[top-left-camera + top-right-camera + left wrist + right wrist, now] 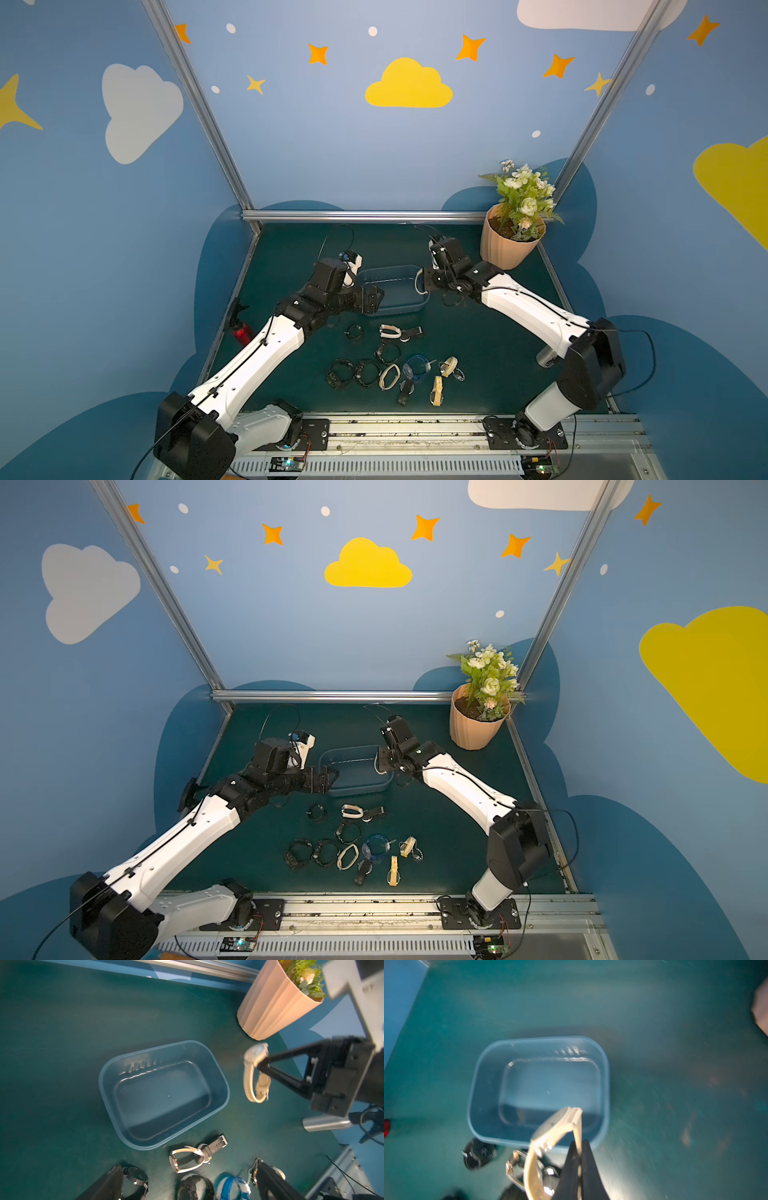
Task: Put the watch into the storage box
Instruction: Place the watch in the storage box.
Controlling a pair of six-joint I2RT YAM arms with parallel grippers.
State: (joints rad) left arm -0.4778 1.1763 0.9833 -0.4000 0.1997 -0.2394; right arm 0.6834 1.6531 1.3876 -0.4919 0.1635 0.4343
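Where right hand (262,1068) pinches, watch (248,1078) hangs, loop downward

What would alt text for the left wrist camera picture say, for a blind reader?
The right arm's black hand pinches a cream-strapped wristwatch beside an empty blue-grey plastic tub. A ribbed peach flower pot stands nearby, and more watches lie on the dark green table.

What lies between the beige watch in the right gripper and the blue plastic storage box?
Nothing: the left wrist view shows only bare green mat between watch and storage box.
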